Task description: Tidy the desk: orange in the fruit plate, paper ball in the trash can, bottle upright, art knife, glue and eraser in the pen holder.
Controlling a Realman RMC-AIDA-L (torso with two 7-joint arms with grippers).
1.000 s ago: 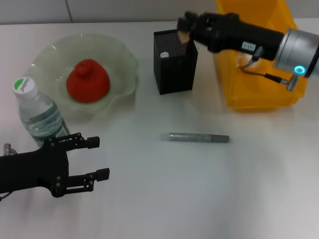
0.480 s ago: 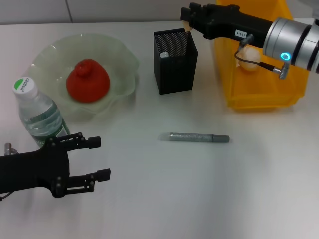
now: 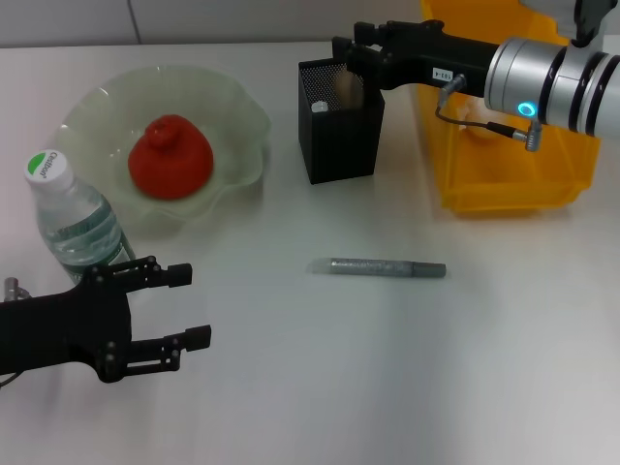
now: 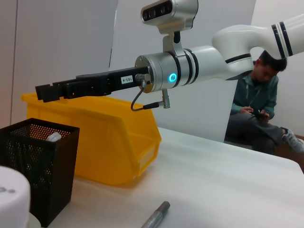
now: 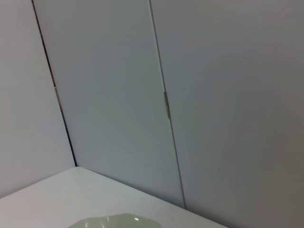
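We see the right gripper [image 3: 347, 60] reaching in from the far right and hovering just above the rim of the black mesh pen holder [image 3: 339, 131]; from the left wrist view its fingers [image 4: 47, 91] look level and close together, but we cannot tell whether they are spread or pressed shut. A pale, beige eraser [image 3: 346, 87] shows inside the holder just below the fingertips, and a small white object [image 3: 319, 108] stands up at the rim of the same holder. The left gripper [image 3: 189, 307] rests low at the near left of the desk [image 3: 387, 387], its two fingers spread apart and holding nothing. Just beyond it the water bottle [image 3: 73, 218] stands upright with its white and green cap on top. The red-orange fruit [image 3: 170, 157] sits in the middle of the pale green, wavy-edged fruit plate [image 3: 237, 116], to the left of the pen holder. A grey, pen-shaped stick [image 3: 378, 267] lies flat on the desk nearer to us than the holder, well apart from both grippers. The yellow bin [image 3: 504, 184] stands to the right of the holder, under the right arm, with something pale inside that we cannot identify.
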